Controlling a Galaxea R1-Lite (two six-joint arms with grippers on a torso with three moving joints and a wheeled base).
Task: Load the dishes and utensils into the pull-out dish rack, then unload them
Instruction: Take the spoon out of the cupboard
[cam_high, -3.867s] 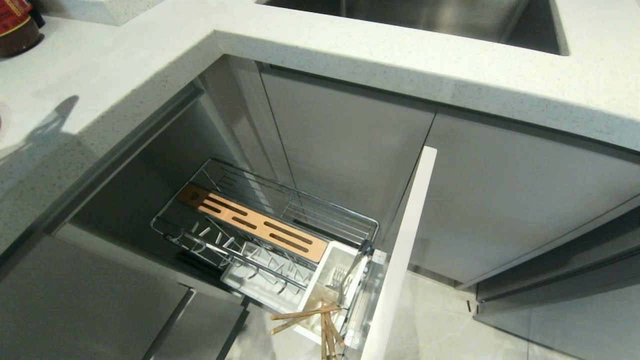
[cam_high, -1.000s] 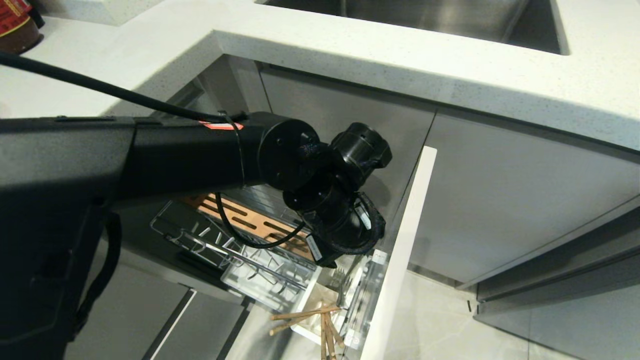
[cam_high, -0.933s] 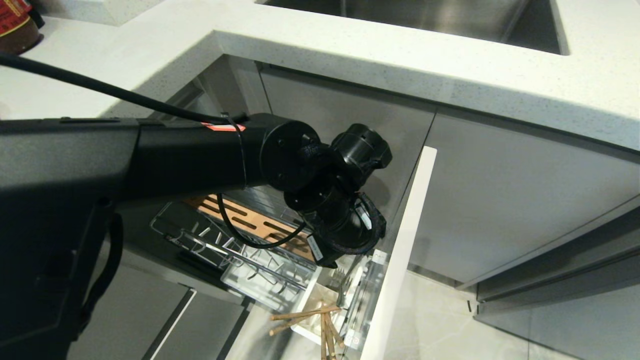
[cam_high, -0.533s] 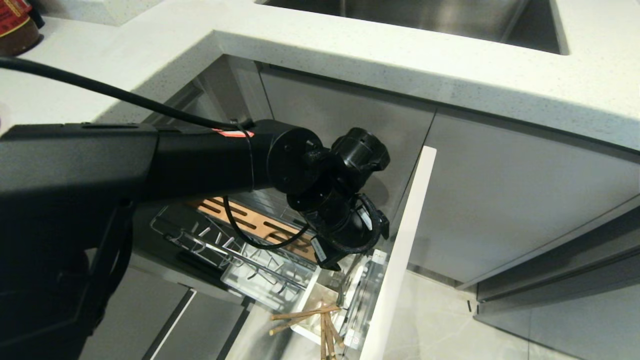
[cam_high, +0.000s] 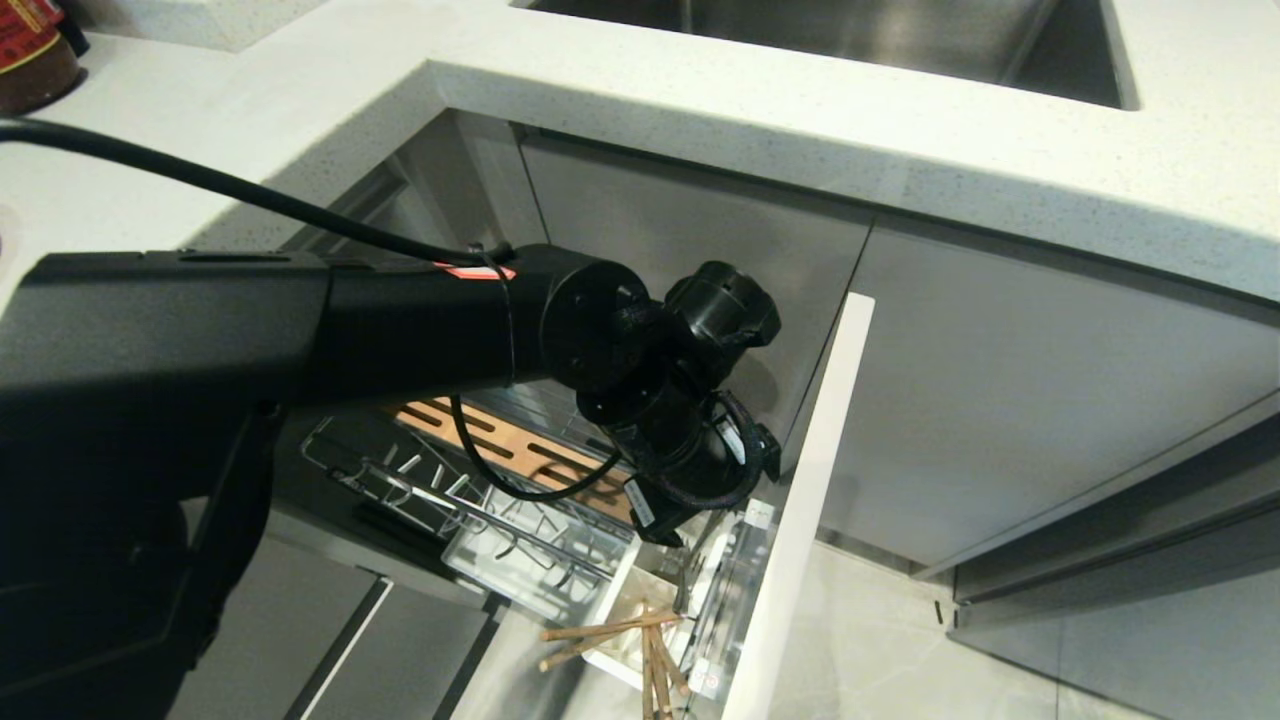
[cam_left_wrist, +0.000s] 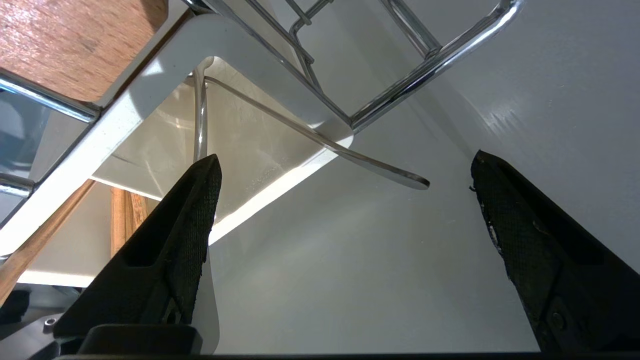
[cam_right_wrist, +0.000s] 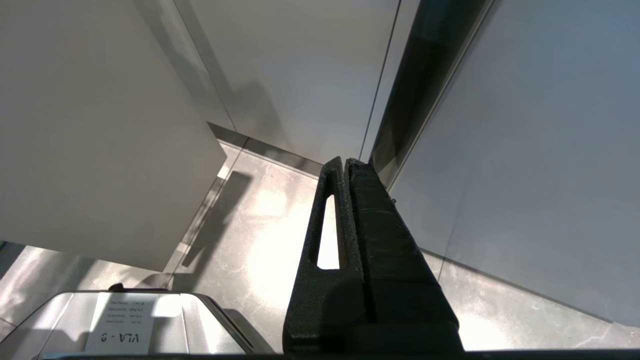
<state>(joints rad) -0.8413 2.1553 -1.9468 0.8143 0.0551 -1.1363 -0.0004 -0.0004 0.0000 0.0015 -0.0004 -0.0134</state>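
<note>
Your left gripper (cam_left_wrist: 345, 165) hangs over the front end of the pull-out dish rack (cam_high: 520, 470), just behind its pale door front (cam_high: 800, 500), and its jaws stand wide apart with nothing between them. In the left wrist view the two black fingers (cam_left_wrist: 175, 240) frame the white cutlery cup (cam_left_wrist: 165, 115), and the silver cutlery (cam_left_wrist: 320, 142) leans out over the cup's rim, its handle end poking into the gap between the jaws without touching either one. A second metal handle stands nearly upright in the cup beside the near finger. In the head view your black left arm (cam_high: 300, 330) crosses the rack and hides much of it; below the wrist you can see the wooden chopsticks (cam_high: 610, 635) splayed out of the cup, and the slotted wooden strip (cam_high: 500, 455) lying along the wire basket. No plate or bowl sits in the prongs you can see. Your right gripper (cam_right_wrist: 345, 165) is parked low beside the grey cabinet fronts (cam_right_wrist: 525, 150), its jaws pressed together on nothing.
</note>
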